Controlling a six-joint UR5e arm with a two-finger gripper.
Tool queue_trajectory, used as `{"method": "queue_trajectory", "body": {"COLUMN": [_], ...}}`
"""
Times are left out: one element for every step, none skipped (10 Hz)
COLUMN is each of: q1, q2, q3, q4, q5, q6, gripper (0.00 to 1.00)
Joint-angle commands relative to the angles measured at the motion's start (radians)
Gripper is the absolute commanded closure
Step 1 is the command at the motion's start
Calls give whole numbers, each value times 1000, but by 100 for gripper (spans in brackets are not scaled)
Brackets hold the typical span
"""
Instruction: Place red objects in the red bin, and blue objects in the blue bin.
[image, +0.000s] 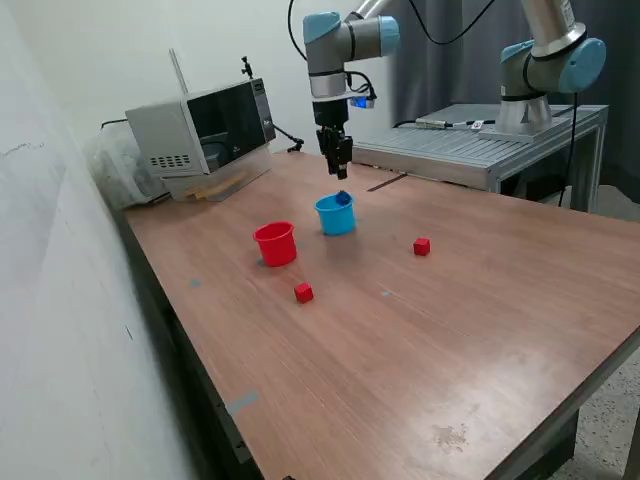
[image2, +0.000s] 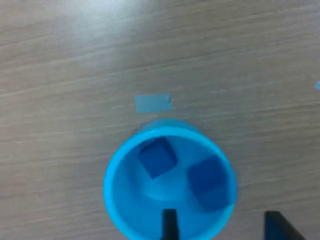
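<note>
Microwave (image: 205, 135) behind, tool (image: 341, 170) spread above blue bin (image: 335, 215), red bin (image: 275, 244) beside it

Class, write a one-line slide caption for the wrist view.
Two dark blue cubes lie inside the light blue cup, seen from above.

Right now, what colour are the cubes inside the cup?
Dark blue, clearest in the wrist view.
</note>
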Motion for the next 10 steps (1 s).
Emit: {"method": "queue_trajectory", "body": {"q1": [-6,-5,10,30,123,186,251,301,349,386], "q2": [0,-4,-17,-65,-145,-205,-239,-257,-270,-279], "q3": [-2,-2,3,21,42,59,63,67,75,79], "q4": [-1,2,5,10,24,68,105,117,125,125], "q5": [0,0,2,3,3,5,6,8,8,14], "q6": [0,-3,-8,-26,-84,-132,-150,-155,-155,-155], "gripper": [0,0,0,0,0,0,0,0,0,0]}}
